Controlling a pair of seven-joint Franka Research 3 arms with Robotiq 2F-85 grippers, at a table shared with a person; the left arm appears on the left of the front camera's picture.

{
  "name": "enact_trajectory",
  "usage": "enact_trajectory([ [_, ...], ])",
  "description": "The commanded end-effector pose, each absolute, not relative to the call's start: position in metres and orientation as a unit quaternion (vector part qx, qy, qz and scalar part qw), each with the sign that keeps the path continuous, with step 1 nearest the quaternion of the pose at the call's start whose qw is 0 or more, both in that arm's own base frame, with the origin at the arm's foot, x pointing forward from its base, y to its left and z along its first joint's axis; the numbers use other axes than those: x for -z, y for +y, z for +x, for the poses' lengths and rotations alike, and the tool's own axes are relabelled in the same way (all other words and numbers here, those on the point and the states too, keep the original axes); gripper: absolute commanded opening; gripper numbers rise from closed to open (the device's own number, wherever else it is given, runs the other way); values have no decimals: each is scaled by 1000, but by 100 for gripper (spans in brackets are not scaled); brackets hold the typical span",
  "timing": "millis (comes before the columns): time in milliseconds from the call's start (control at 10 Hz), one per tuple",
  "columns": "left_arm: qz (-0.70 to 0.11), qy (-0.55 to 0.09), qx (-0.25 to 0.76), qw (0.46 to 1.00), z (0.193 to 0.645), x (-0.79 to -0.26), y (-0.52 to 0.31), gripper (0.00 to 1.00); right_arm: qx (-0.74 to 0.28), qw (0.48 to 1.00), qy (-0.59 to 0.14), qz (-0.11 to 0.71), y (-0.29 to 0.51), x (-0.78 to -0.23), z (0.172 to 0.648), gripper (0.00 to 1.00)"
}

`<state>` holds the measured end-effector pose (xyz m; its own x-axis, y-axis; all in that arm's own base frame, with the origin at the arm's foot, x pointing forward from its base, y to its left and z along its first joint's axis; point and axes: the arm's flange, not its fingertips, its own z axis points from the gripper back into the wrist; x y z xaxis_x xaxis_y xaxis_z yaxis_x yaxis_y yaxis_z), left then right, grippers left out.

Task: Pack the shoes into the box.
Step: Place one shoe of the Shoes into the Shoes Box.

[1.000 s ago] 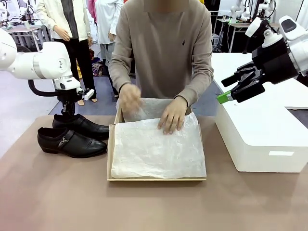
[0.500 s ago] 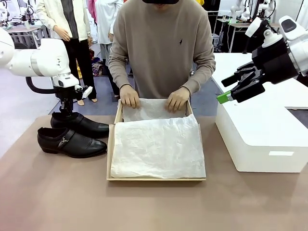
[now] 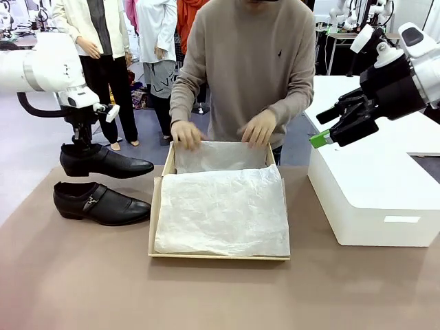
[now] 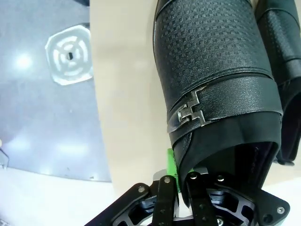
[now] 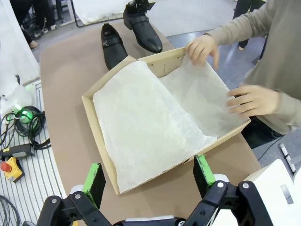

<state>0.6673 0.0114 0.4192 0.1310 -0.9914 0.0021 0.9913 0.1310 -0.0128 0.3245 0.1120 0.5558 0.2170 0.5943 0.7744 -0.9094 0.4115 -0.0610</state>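
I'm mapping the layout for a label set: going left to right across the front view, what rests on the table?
black shoe → tan cardboard box → large white box. The other shoe, held up off the table by the left gripper, overlaps the first shoe, so it is left out.

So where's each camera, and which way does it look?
Front: between the arms, facing the person across the table; left gripper holds one shoe, right gripper open.
Left wrist: on that arm, looking along its fingers at that shoe.
Right wrist: over the box, looking down; its fingers show.
Shared: front and right wrist both show box and shoes.
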Motion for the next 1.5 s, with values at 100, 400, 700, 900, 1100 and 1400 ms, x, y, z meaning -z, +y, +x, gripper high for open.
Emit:
enact_trajectory([
  [100, 18, -6, 652, 758, 656, -451, 14, 0, -508, 741, -383, 216, 112, -555, 328, 100],
  [400, 30, -14, 659, 751, 637, -504, 8, 0, -508, 741, -383, 216, 112, -555, 328, 100],
  [700, 10, -14, 654, 756, 613, -545, -16, 0, -508, 741, -383, 216, 112, -555, 328, 100],
  [900, 14, -23, 646, 763, 602, -558, -40, 0, -508, 741, -383, 216, 112, -555, 328, 100],
  [1100, 19, -19, 653, 757, 597, -565, -63, 0, -508, 741, -383, 216, 112, -555, 328, 100],
  [1400, 18, -19, 660, 751, 602, -564, -71, 0, -508, 741, -383, 216, 112, -555, 328, 100],
])
